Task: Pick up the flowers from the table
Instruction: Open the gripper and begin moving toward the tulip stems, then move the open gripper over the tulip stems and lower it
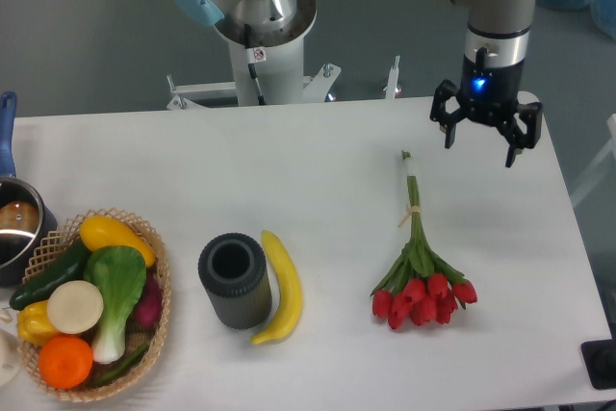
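The flowers (420,274), red tulips with long thin green stems tied by a pale band, lie flat on the white table (318,170), right of centre, blooms toward the front and stem ends pointing back. My gripper (478,148) hangs above the table's back right part, to the right of and beyond the stem ends, clear of the bunch. Its fingers are spread open with nothing between them.
A yellow banana (280,287) and a dark grey cylinder cup (233,279) lie left of the flowers. A wicker basket of vegetables (89,299) sits at the front left, with a pot (17,226) behind it. The arm's base (258,26) stands behind the table.
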